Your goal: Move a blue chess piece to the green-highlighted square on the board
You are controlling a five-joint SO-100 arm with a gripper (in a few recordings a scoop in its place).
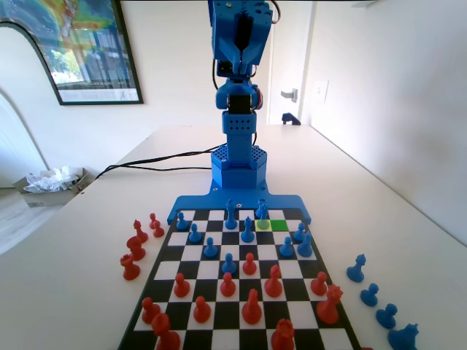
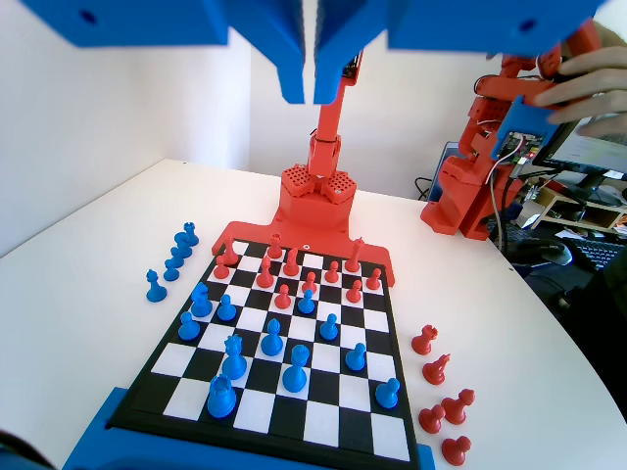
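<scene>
The board lies in front of the blue arm's base. In the fixed view the green-highlighted square sits in the second row from the arm, bare, with a paler yellow-green square just left of it. Short blue chess pieces stand close by: one to the green square's right and one a row nearer the camera. My gripper hangs high above the arm's base, well clear of the board. In the wrist view its jaws are pressed together at the top edge with nothing between them, and blue pieces such as a pawn fill the near rows.
Red pieces hold the near half of the board in the fixed view. Captured red pieces stand on the table left of the board and captured blue ones to its right. A black cable runs from the arm's base to the left.
</scene>
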